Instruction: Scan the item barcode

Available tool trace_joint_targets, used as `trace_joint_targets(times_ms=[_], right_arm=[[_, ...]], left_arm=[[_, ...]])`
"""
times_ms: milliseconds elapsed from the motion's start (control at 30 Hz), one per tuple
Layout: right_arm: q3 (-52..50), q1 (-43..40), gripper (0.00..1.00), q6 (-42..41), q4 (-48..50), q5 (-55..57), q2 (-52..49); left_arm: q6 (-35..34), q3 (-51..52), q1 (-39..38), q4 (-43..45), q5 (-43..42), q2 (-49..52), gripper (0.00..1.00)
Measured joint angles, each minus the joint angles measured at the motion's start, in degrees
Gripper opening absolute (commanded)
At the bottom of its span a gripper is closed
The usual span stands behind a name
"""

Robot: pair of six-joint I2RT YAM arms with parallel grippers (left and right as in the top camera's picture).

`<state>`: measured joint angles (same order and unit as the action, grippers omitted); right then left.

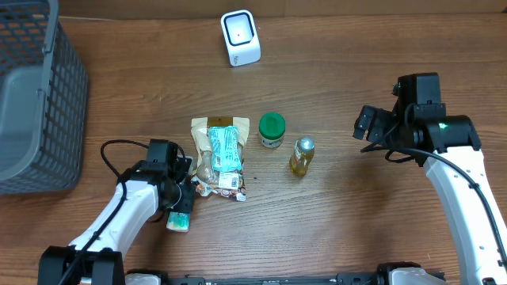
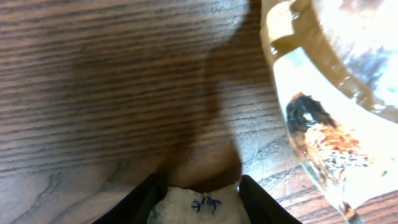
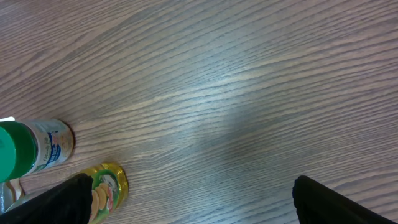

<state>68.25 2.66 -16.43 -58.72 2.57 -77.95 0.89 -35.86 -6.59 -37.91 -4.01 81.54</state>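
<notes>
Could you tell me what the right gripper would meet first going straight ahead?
Likely the bare table; the right gripper aims beside the green-lidded jar and yellow bottle, though depth is unclear.

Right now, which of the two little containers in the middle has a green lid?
The squat jar, standing just right of the snack bag. The slim bottle of yellow liquid on its other side has a pale cap instead.

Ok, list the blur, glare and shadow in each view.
Overhead: sharp and even, only the scanner face glowing white. Left wrist: bag at right blurred and washed out by glare, a dark shadow across the table. Right wrist: a pale sheen on the wood, jar slightly soft.
</notes>
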Motion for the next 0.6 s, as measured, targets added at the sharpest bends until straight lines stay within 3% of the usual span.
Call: trace_joint_targets(times_ms=[233,600], right_arm=[[0.0,0.0,1.0,0.0,0.0,0.0,0.0],[0.0,0.0,1.0,0.0,0.0,0.0,0.0]], left_arm=[[-0.5,-5.0,0.8,1.5,4.7,1.0,0.42],[-0.5,-8.7,1.9,22.0,13.8,1.5,0.41]])
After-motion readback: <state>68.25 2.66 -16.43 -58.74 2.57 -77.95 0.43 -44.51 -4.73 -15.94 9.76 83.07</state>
